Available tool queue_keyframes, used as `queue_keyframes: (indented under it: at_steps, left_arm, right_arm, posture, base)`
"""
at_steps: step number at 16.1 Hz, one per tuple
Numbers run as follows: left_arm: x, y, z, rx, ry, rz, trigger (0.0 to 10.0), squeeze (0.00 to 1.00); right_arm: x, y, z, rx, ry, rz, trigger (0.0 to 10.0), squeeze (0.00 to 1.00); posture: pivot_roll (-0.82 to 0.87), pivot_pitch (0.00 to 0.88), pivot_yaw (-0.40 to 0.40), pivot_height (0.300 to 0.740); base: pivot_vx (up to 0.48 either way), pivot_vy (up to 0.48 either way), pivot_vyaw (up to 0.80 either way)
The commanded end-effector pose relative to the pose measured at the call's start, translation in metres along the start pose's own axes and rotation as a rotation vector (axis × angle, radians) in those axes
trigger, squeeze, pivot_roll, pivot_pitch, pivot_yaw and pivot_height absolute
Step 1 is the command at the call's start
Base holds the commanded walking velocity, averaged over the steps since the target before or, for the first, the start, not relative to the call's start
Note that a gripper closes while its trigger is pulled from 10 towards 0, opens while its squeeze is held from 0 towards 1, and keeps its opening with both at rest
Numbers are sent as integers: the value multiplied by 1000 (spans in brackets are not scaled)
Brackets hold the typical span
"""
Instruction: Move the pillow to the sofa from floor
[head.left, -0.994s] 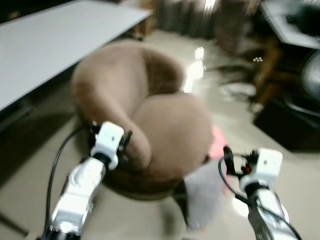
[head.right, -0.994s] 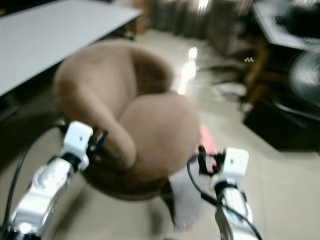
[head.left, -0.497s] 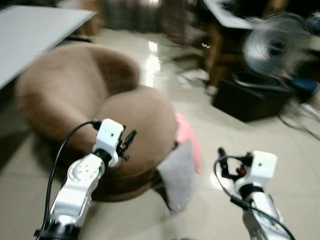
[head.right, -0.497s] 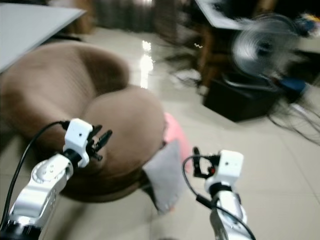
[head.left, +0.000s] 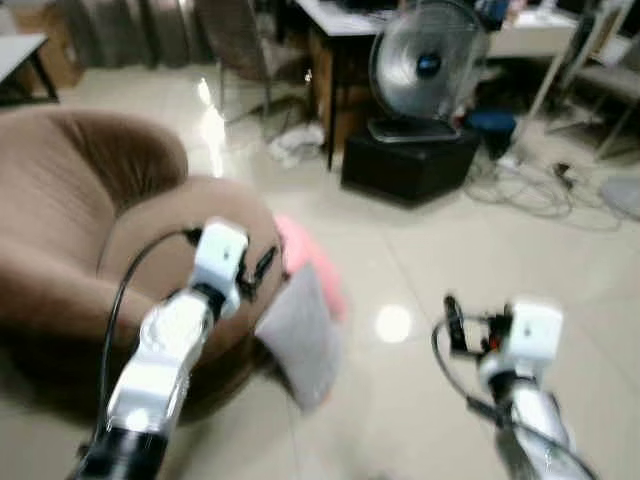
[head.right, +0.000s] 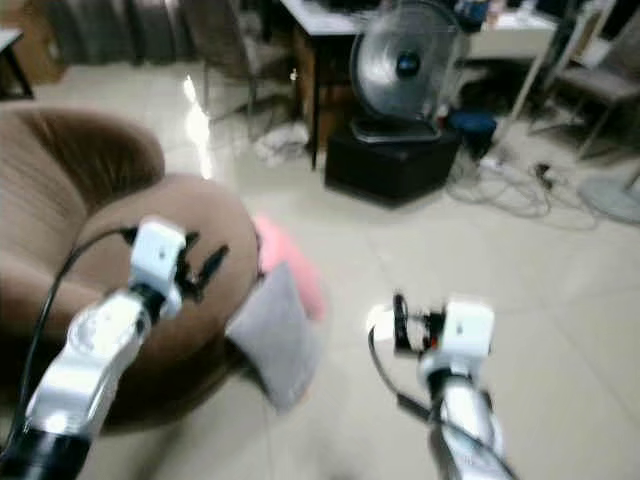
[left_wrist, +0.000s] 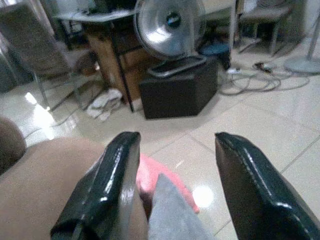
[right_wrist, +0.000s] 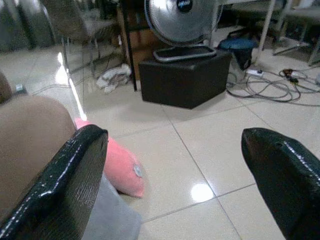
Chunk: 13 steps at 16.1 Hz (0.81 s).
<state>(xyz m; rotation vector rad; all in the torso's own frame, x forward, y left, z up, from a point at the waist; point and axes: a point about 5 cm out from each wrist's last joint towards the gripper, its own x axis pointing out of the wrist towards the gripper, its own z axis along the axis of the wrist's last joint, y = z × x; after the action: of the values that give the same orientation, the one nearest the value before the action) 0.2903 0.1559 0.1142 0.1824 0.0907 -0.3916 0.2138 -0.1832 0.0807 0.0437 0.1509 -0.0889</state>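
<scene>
Both pincers, left and right, flank the floor pillow.

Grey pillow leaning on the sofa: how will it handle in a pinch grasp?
The grey pillow looks soft and flat, so it will probably flop and fold. Probably light too. It leans between the brown sofa and a pink pillow, so pulling it may drag the pink one.

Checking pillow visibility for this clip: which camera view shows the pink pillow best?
The right wrist view: the pink pillow is sharp there, lying on the floor beside the brown sofa. The left wrist view shows part of it behind the grey pillow. Both eye views show it blurred.
</scene>
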Motion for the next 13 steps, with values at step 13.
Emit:
queue_keyframes:
  at_steps: [13]
  left_arm:
    - [8, 3, -6, 83, 35, 8, 10000, 0]
  right_arm:
    - [4, 1, 4, -65, 1, 6, 10000, 0]
  posture:
    - [-28, 11, 5, 740]
  base:
    - [264, 0, 0]
